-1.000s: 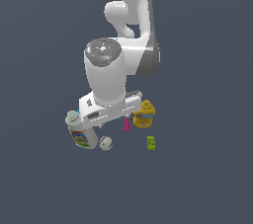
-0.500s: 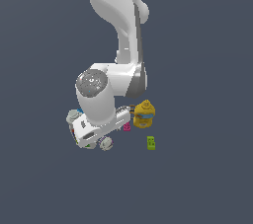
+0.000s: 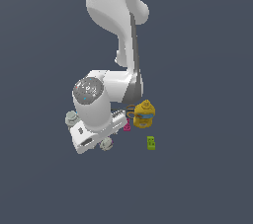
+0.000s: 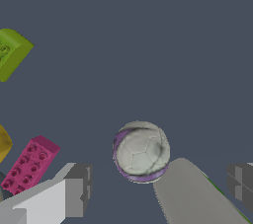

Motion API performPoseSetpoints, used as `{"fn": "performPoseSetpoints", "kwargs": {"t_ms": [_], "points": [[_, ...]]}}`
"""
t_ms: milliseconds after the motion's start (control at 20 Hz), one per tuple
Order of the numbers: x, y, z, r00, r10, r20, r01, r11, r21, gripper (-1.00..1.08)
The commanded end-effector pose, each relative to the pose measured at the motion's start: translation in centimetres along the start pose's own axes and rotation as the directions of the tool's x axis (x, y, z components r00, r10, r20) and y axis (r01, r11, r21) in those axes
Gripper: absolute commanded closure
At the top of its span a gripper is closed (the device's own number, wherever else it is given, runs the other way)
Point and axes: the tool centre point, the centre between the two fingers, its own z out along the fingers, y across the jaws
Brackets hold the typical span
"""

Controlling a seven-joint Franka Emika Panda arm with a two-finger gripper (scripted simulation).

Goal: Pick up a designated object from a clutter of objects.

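Arm dropped low since a second ago; end effector point(image 4: 155, 188) open, still above small ball point(image 4: 142, 151); not yet ready to close.

The white Franka arm point(image 3: 116, 11) enters at the top centre of the exterior view and folds down to a bulky wrist point(image 3: 91, 100) at mid-frame, left of centre. Below it the gripper point(image 3: 101, 139) points downward. In the wrist view its grey fingers point(image 4: 76, 188) stand spread apart along the lower edge.
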Motion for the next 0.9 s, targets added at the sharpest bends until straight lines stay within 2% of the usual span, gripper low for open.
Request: {"fn": "performPoseSetpoints", "kwargs": {"t_ms": [0, 200, 600, 850], "points": [[0.0, 0.0, 0.0, 1.0, 0.0, 0.0, 0.0, 1.0, 0.001, -0.92], [-0.1, -0.1, 0.8, 1.0, 0.0, 0.003, 0.0, 1.0, 0.003, -0.92], [-1.0, -0.5, 5.5, 1.0, 0.002, 0.019, -0.003, 1.0, 0.017, -0.92], [-1.2, -0.5, 6.7, 1.0, 0.003, 0.022, -0.003, 1.0, 0.021, -0.92]]}}
